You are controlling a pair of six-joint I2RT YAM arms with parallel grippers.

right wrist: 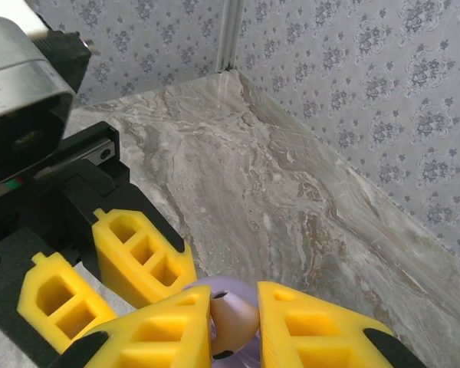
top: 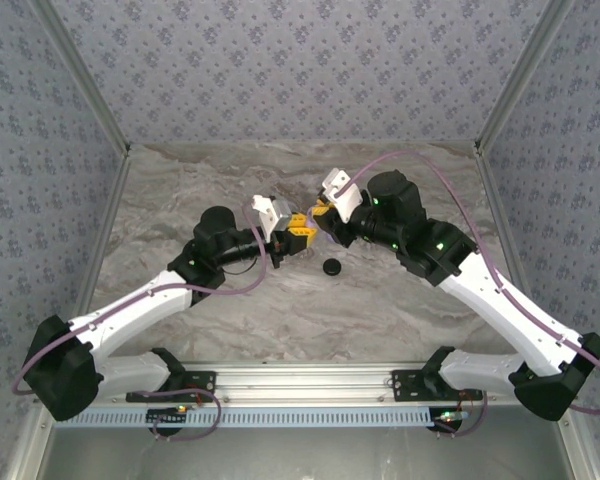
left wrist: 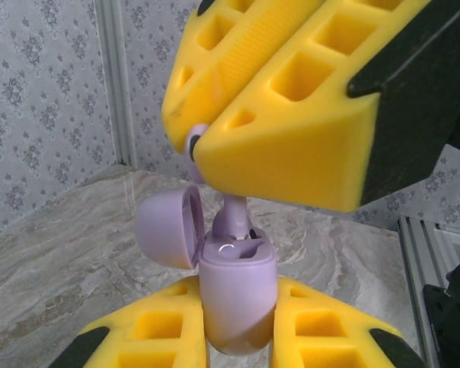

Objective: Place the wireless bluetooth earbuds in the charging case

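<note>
Overhead view: two robot arms are reaching inward over a marbled table point(top: 280, 310). The left gripper point(top: 293, 237) and right gripper point(top: 322, 212) are meeting tip to tip above its middle, raised off the surface so one can feed the other. A small black round object point(top: 331, 266) is lying on the table near them, touched by neither. Left wrist view: the left gripper point(left wrist: 238, 314) is clamping narrowly on a lilac charging case point(left wrist: 236, 280). It is holding the case upright with its lid point(left wrist: 167, 228) hinged open to the left, so the socket is facing up. From above, the right gripper point(left wrist: 193, 142) is pinching a lilac earbud point(left wrist: 234, 215) by its head, with the stem pointing down and entering the mouth of the case. The earbud appears not yet fully seated. Right wrist view: the right gripper point(right wrist: 231, 307) is squeezing the earbud point(right wrist: 231, 322) tightly, aiming it downward. The left gripper point(right wrist: 100, 280) is sitting just beyond it to the left, steadying the case.
</note>
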